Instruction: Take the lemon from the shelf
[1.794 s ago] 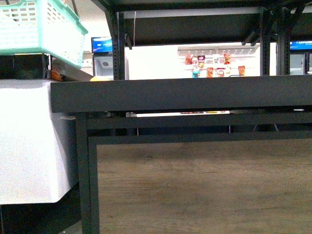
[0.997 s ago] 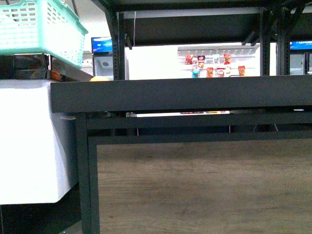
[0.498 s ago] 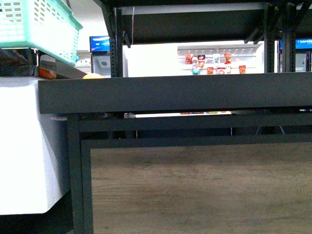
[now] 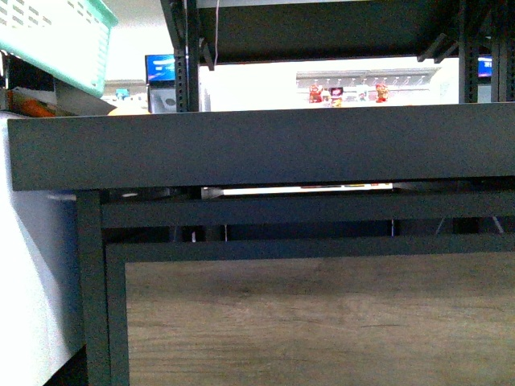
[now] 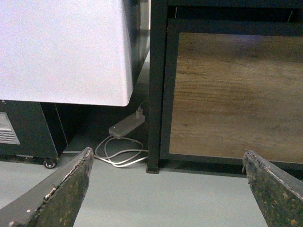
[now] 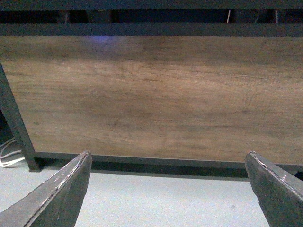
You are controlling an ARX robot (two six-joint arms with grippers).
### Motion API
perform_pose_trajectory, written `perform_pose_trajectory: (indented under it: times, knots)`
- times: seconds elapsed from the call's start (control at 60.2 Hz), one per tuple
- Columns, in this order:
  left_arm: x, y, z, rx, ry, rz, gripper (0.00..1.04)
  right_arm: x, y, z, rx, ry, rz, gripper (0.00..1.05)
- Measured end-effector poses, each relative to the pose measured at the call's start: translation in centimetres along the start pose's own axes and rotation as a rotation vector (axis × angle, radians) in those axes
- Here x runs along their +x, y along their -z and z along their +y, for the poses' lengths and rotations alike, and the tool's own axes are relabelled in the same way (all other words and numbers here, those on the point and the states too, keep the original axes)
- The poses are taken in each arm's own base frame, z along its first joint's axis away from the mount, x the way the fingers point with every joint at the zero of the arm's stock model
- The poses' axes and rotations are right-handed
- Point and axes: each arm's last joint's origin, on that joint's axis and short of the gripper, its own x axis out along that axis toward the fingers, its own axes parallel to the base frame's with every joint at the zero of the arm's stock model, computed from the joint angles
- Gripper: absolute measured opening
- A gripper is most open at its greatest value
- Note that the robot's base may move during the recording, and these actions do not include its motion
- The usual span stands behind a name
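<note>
Hanging low by the shelf (image 4: pixel 90 273) panel (image 6: pixel 151 94), left gripper (image 5: pixel 166 158) and right gripper (image 6: pixel 168 156) both gape wide, empty; lemon isn't visible, probably up behind the tray rim (image 4: pixel 257 149), so they'd need raising first.

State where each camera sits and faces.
Front: on the body, facing the shelf and its wood panel; no arm shows.
Left wrist: on the left arm, facing the shelf's leg, white cabinet and power adapter; left fingers spread.
Right wrist: on the right arm, facing the panel; right fingers spread.
All three share the wood panel.
</note>
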Motion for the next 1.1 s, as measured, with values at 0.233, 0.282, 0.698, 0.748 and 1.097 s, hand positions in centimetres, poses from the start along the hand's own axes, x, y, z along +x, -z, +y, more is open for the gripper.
perform_pose_trajectory:
  times: [0.233, 0.282, 0.698, 0.748, 1.097]
  knots:
    - [0.0, 0.0, 0.0, 0.0, 0.0, 0.0, 0.97, 0.0, 0.0, 0.0, 0.0, 0.0, 0.0, 0.97]
    - [0.0, 0.0, 0.0, 0.0, 0.0, 0.0, 0.97, 0.0, 0.0, 0.0, 0.0, 0.0, 0.0, 0.97]
    - [0.0, 0.0, 0.0, 0.0, 0.0, 0.0, 0.97, 0.0, 0.0, 0.0, 0.0, 0.0, 0.0, 0.97]
    - [0.0, 0.0, 0.0, 0.0, 0.0, 0.0, 0.97, 0.0, 0.0, 0.0, 0.0, 0.0, 0.0, 0.97]
    - [0.0, 0.0, 0.0, 0.0, 0.0, 0.0, 0.97, 0.0, 0.0, 0.0, 0.0, 0.0, 0.0, 0.97]
